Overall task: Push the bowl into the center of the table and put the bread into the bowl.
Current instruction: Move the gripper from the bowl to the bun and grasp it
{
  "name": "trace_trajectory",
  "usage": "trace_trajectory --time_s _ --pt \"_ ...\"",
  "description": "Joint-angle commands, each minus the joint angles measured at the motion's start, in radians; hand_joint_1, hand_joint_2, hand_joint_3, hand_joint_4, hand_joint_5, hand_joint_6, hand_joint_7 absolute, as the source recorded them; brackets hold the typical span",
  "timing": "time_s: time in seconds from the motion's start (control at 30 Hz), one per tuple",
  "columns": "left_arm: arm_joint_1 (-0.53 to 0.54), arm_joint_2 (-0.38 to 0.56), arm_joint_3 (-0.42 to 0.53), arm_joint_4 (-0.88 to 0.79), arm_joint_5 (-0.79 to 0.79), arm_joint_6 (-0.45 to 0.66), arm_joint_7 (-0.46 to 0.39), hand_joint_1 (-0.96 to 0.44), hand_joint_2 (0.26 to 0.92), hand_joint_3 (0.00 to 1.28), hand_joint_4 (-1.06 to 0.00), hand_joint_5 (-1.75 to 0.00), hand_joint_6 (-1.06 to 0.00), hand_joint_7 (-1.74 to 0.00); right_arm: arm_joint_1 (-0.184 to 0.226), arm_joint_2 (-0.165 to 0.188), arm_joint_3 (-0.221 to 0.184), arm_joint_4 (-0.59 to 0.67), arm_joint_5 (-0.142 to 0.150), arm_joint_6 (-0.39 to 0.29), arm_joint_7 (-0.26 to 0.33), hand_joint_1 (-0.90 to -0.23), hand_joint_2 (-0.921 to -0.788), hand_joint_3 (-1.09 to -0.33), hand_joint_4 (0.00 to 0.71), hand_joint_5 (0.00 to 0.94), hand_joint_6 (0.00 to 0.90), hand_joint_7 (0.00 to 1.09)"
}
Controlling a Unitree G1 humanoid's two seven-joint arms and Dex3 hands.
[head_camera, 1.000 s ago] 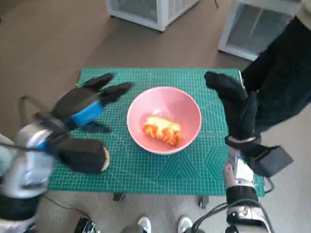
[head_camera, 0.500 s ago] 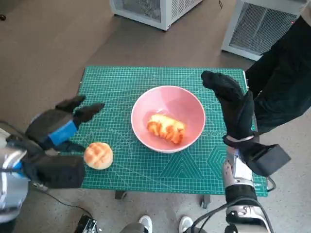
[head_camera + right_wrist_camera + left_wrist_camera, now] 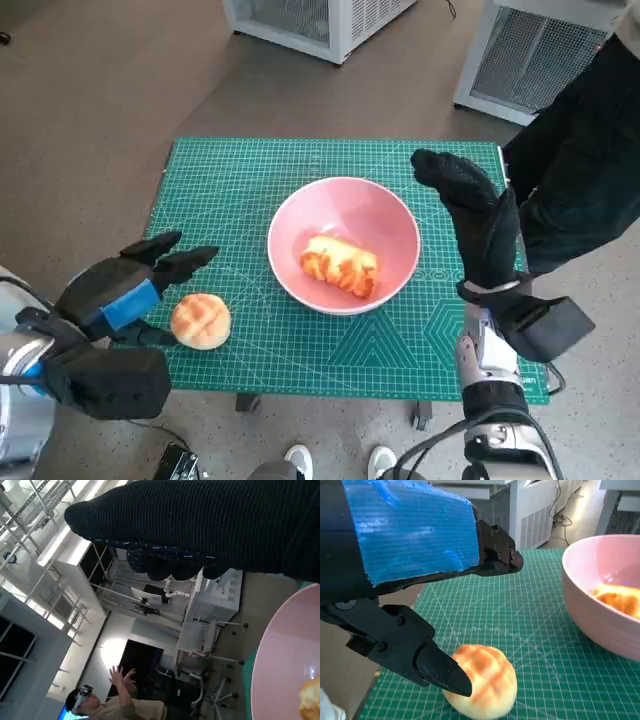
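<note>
Pink bowl (image 3: 344, 245) with bread (image 3: 339, 266) mid-tabletop (image 3: 250, 170), round bun (image 3: 201, 320) beside empty spread left hand (image 3: 125, 285), right hand (image 3: 470, 215) raised, holding nothing, fingers apart

Left hand (image 3: 125, 285) low, fingers spread, holding nothing. Right hand (image 3: 478, 225) raised upright, fingers seemingly loose, nothing gripped.

Black left hand (image 3: 120, 290) with blue tape across its back; right hand (image 3: 480, 225) in black knitted glove; pale forearms
</note>
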Motion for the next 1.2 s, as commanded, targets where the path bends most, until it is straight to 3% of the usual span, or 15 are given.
trace_trajectory --time_s 0.03,0.77,1.07,1.2 --pt "0.016 -0.008 -0.032 -0.001 0.008 -0.002 -0.002 -0.12 0.714 0.00 -0.19 0.00 -0.33 -0.01 0.018 0.004 -0.002 0.009 0.001 0.016 0.009 -0.751 -0.921 -0.789 0.200 0.001 0.000 0.61" --pt "-0.078 -0.101 -0.231 0.262 0.107 0.007 0.049 0.04 0.733 0.01 -0.24 -0.01 -0.34 -0.01 0.031 -0.003 -0.003 -0.009 -0.002 0.017 0.006 -0.752 -0.921 -0.788 0.202 0.001 0.000 0.61" --pt "-0.120 -0.130 -0.283 0.346 0.138 0.024 0.069 0.12 0.764 0.02 -0.38 -0.02 -0.45 -0.03 0.035 0.000 -0.002 -0.018 -0.006 0.022 -0.001 -0.752 -0.921 -0.788 0.202 0.001 0.000 0.61" --pt "-0.134 -0.134 -0.307 0.370 0.168 0.031 0.087 0.13 0.792 0.02 -0.48 -0.03 -0.55 -0.04 0.037 0.001 -0.001 -0.019 -0.009 0.020 -0.004 -0.752 -0.921 -0.788 0.202 0.001 0.000 0.61"
